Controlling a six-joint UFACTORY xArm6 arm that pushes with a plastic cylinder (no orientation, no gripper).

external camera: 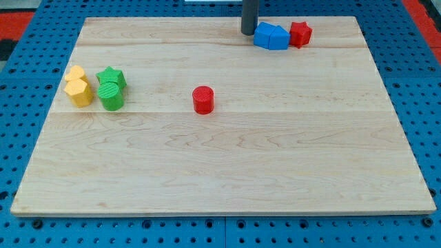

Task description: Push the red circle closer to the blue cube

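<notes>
The red circle [203, 100] is a short red cylinder near the middle of the wooden board [220, 165]. Two blue blocks touch each other at the view's top right; which is the cube is hard to tell, the left one looks boxier than the right one. A red star [300, 34] touches the right blue block. My tip [248, 32] is at the view's top, just left of the blue blocks and far up and right of the red circle.
At the view's left stand two yellow blocks [78, 86], a green star [110, 76] and a green cylinder [110, 96], close together. The board lies on a blue pegboard [21, 96].
</notes>
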